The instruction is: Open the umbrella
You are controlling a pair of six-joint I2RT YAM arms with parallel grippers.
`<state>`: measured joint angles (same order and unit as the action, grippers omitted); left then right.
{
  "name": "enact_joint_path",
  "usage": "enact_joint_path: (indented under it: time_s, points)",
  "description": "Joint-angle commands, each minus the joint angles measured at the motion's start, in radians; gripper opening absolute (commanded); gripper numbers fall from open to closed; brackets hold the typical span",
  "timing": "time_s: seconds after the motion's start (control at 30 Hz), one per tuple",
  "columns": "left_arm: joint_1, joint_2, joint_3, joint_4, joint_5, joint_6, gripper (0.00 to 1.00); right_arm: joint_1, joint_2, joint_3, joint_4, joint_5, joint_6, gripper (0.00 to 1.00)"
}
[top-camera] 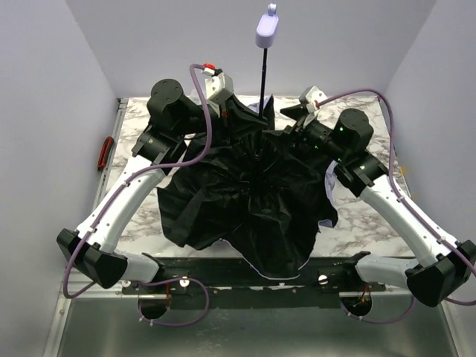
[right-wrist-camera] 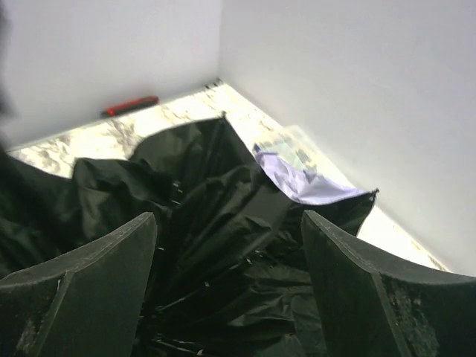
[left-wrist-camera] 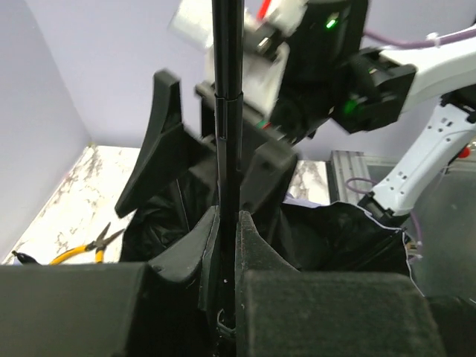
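The umbrella [top-camera: 249, 190] stands inverted at mid-table [top-camera: 357, 223], its canopy [right-wrist-camera: 201, 216] sprawled black side up in slack folds, one pale lavender corner turned over at the far edge, and its thin black shaft [left-wrist-camera: 227, 111] rising to the small lavender handle [top-camera: 267, 30]. We judge the whole to be light. The fabric is soft and offers no purchase, and the ribs beneath it are probably easily bent, so the stiff telescoping shaft is the only sound place to take hold, though it is smooth and likely to slip in a loose pinch. The left gripper [left-wrist-camera: 227, 217] is clamped on the shaft low down, just above the canopy. The right gripper [right-wrist-camera: 228, 217] stands with its jaws wide apart and nothing between them, and in the left wrist view its fingers are beyond the shaft without touching. Both arms reach forward with elbows out at the near corners, and the wrists converge on the shaft from either side. Yellow-handled pliers [left-wrist-camera: 78, 251] lie on the marble beside the canopy.
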<state>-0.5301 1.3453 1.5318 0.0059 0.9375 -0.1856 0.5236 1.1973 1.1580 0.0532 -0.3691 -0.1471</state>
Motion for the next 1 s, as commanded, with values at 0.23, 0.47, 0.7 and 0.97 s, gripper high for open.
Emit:
enact_joint_path:
  time_s: [0.23,0.47,0.7,0.97]
  points:
    - [0.013,0.04,0.07,0.005,-0.049,0.076,0.0,-0.004,-0.043,0.053,-0.14,-0.357,-0.004,0.82]
    - [0.013,0.047,0.069,0.028,-0.026,0.018,0.0,-0.002,0.011,0.074,-0.02,-0.388,0.089,0.78]
    - [0.01,0.065,0.077,0.038,-0.012,-0.025,0.0,0.008,0.087,0.102,0.111,-0.389,0.184,0.66]
    - [0.01,0.086,0.121,0.038,-0.013,-0.073,0.0,0.017,0.108,0.073,0.169,-0.379,0.247,0.27]
